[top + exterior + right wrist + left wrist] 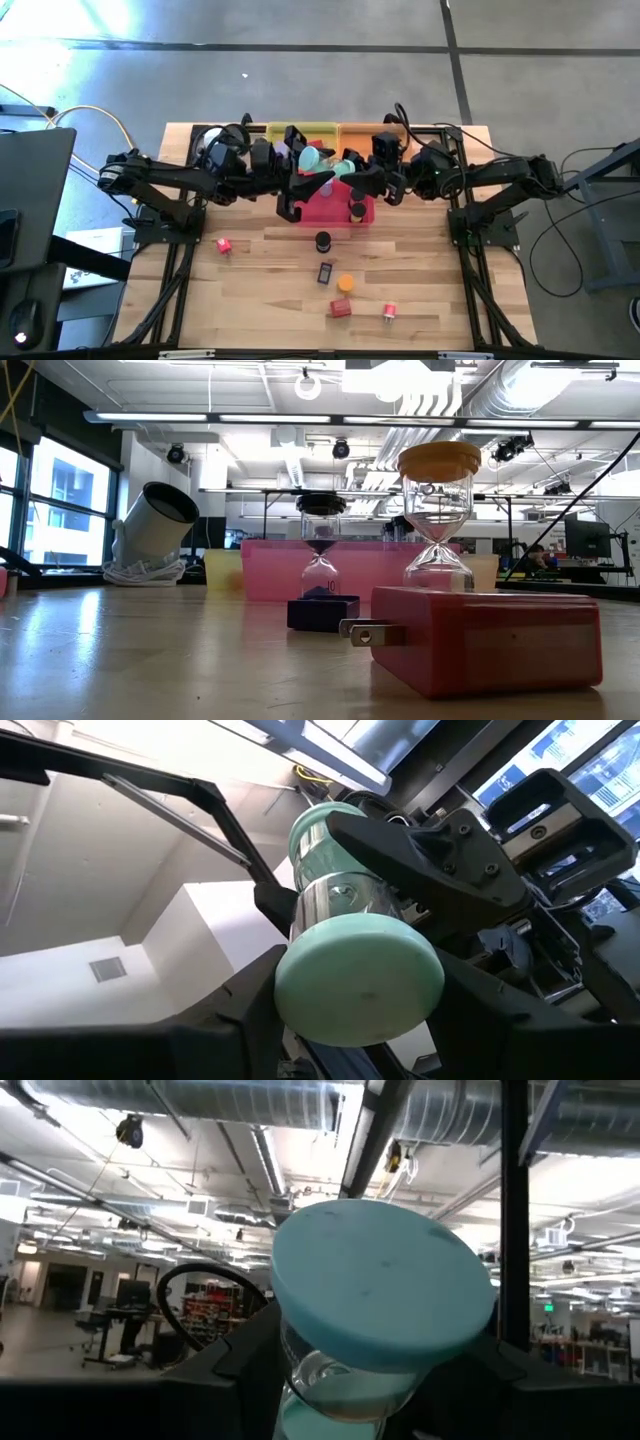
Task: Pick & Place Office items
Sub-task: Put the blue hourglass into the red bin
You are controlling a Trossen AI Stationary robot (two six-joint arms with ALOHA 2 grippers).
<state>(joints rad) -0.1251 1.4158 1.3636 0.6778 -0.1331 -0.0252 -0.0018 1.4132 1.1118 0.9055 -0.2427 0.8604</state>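
Observation:
My two arms meet high above the trays at the table's far middle. My left gripper [312, 172] is shut on a sand timer with teal caps [380, 1280], also in the high view [312, 158]. My right gripper [352, 180] is shut on the same sand timer, at its other end. In the right wrist view the left gripper [430, 850] stands close behind the teal timer. On the table stand a black-capped timer [322, 241] and an orange-capped one [345, 284]. Near them lie a dark block [325, 272] and a red block [341, 308]. My left gripper has the teal timer between its two fingers [235, 1375], at the glass body [340, 1380] below the upper cap. The place of contact lies at the picture's lower edge. The timer is lifted clear and tilted, its upper cap leaning toward the camera. My right gripper pinches the teal timer between its two fingers [240, 1010], which flank the near cap's rim [290, 990]. The timer lies along the fingers, pointing away and upward. It is lifted clear of the trays.
A pink tray [330, 212] sits under the grippers, with a yellow tray [318, 130] and an orange tray [360, 131] behind it. Small red pieces lie at the left [224, 245] and the near right [390, 312]. A red plug block [490, 645] lies by the low camera.

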